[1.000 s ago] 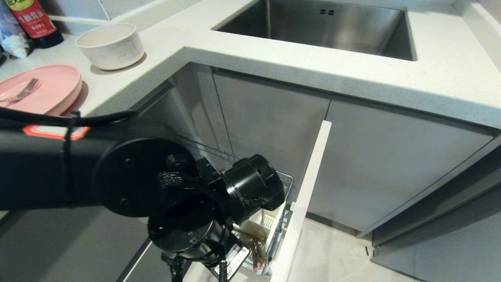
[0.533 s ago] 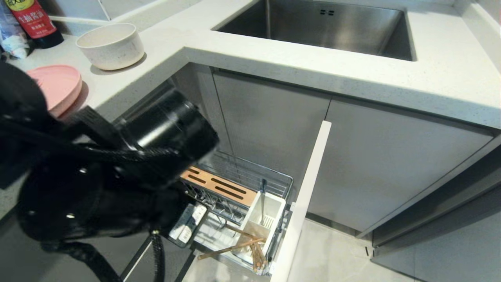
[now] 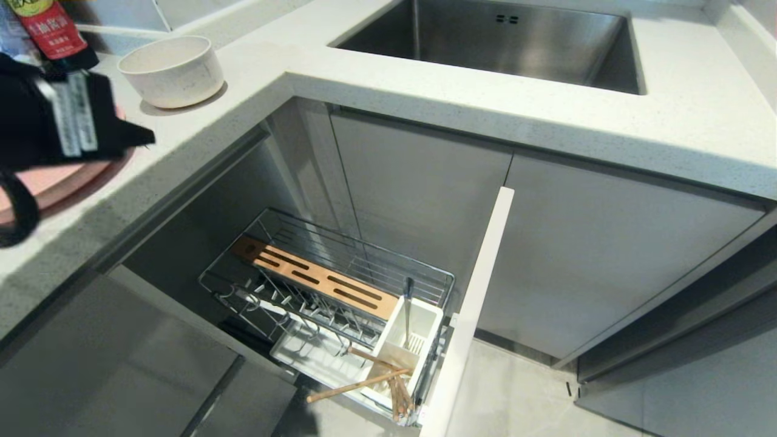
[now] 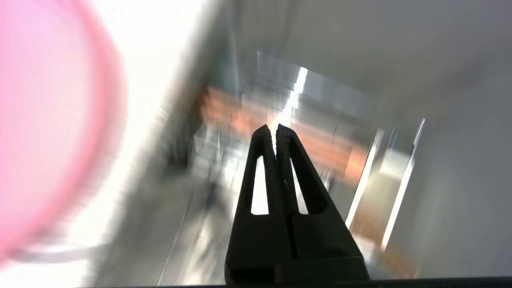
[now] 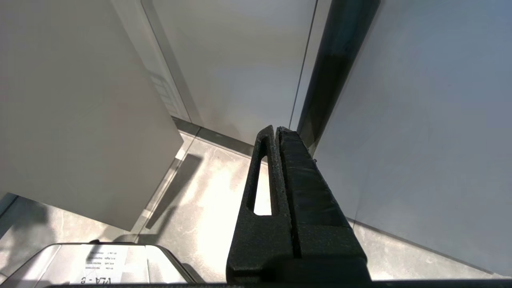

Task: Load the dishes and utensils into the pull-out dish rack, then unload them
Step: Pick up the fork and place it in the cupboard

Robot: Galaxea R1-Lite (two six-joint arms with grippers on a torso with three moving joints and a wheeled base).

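One pull-out dish rack [image 3: 340,291] stands drawn out below the counter [image 3: 485,103], and everything is placed from it. One pair of chopsticks [image 3: 364,376] lies at the rack's near end, beside its white caddy [image 3: 419,331]; one slotted wooden strip [image 3: 315,282] runs along its far side. Up on the counter, above and left of the rack, sit one cream bowl [image 3: 172,70] and one pink plate [image 3: 54,179], largely hidden by the arm. One steel sink [image 3: 504,36] lies above and right of the rack.

The left gripper [image 4: 276,129] is up over the plate, tilted toward the rack, fingers pressed together and holding nothing. The right gripper [image 5: 276,130] hangs low beside grey cabinet panels [image 5: 240,60], pointing at the floor, fingers likewise closed and empty.
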